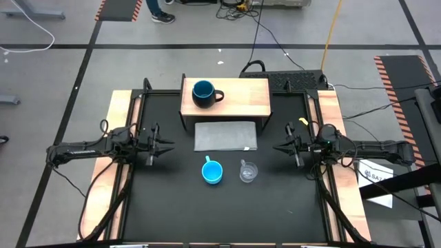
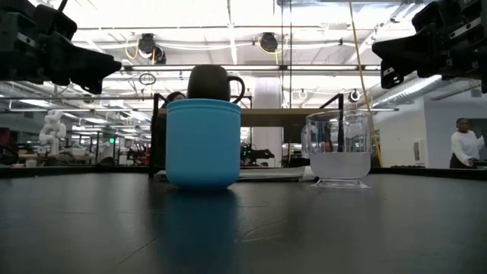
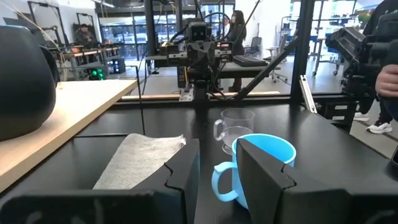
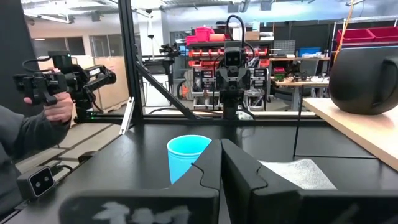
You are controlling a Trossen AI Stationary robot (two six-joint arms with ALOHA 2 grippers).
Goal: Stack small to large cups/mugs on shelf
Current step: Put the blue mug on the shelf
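- Big navy mug [image 1: 204,93] already sits upright on the shelf [image 1: 244,100], toward its left half, handle pointing to the right arm's side.
- Light-blue mug [image 1: 212,171] stands upright on the black worktop [image 1: 172,207], nearer the front edge than the grey mat [image 1: 225,136]; clear cup [image 1: 248,171] stands just beside it on the right-arm side, apart, not touching.
- Left gripper [image 1: 164,144] hovers above the worktop at the left edge of the work area, jaws partly apart, nothing between them.
- Right gripper [image 1: 281,147] hovers opposite at the right edge, jaws shut together, empty.
- Key relation: the blue mug lies ahead of the left jaws and off toward the front of the worktop; left wrist view shows it [image 3: 264,165] close past the fingers [image 3: 264,180], handle turned toward that gripper's side, clear cup [image 3: 233,127] behind it.
- From the right jaws the clear cup is the nearer thing and the blue mug is beyond it; right wrist view shows the blue mug [image 4: 186,155] just past the fingers [image 4: 239,171].
- Judgement: medium mug goes next into the navy one, so the left arm looks the better placed; it is nearer and its jaws already stand apart.
- Both mugs stand with the long axis vertical, so the grip would be on the rim or wall from the side.
- Risk, as a guess: reaching for the blue mug could nudge the clear cup next to it.
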